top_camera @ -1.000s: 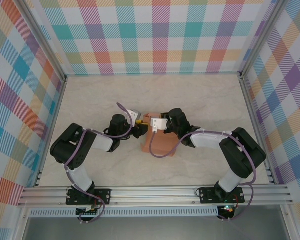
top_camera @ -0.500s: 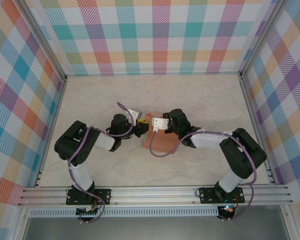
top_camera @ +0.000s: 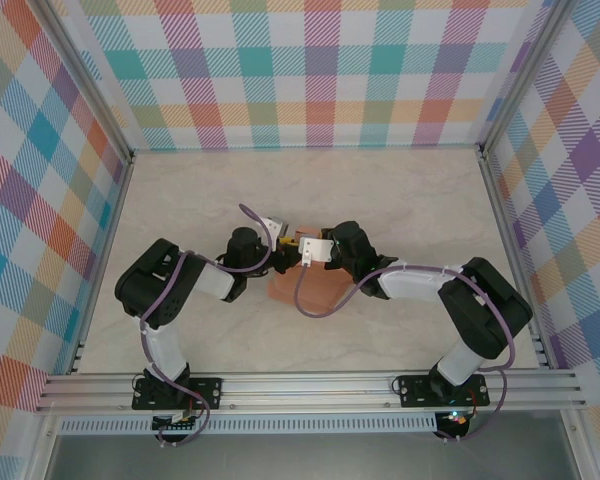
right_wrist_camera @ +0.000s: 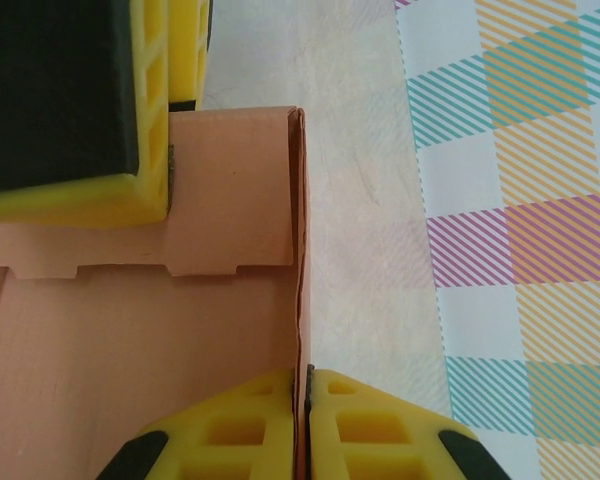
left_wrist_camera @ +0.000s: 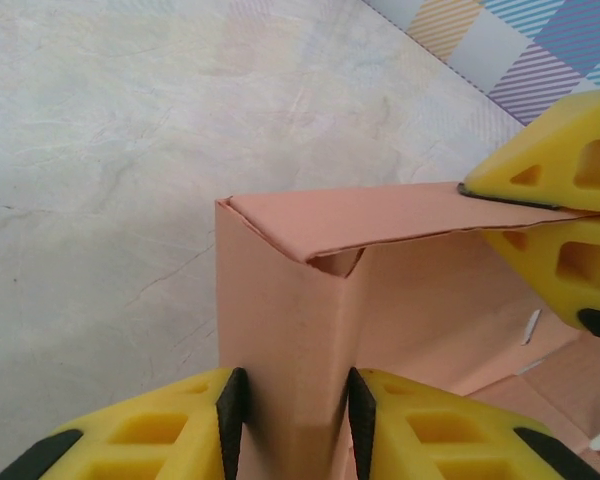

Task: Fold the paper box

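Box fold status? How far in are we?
Done: the paper box is off flat, with one wall creased upright and its top flap bent over.
In hand: the left hand is closing on that folded corner, and the right hand is shut on a thin upright wall edge.
Left: the notched tab strip lies untucked and the inside is open, so there is no closed box yet.

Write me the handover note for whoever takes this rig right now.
Left gripper: part open around an upright folded corner of the paper box.
Right gripper: shut on the edge of a thin side wall.
Box: on the table, between the two arms.
Done: corner and side walls raised, box partly formed.
Left: the box is open; the remaining flaps probably need folding in and tucking.
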